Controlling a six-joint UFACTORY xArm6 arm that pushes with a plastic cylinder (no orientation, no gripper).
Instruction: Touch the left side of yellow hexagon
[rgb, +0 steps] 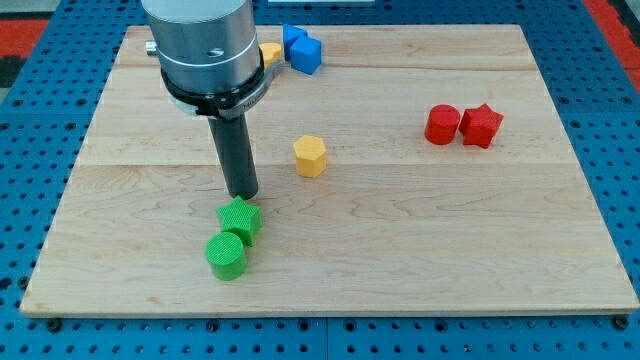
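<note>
Wooden board (400, 250), my tip (243, 195) upright, pincerless, just above green block (240, 219), left of yellow hexagon (310, 156).

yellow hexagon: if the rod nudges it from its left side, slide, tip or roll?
The yellow hexagon sits squat on a flat face, so it likely slides, not tips. Flat sides make rolling unlikely. An off-centre push would probably turn it. My tip stands apart at its lower left, by the green blocks.

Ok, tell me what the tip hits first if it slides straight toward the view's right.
Probably the yellow hexagon: my tip sits to its left, slightly lower in view, so it may only clip it.
</note>
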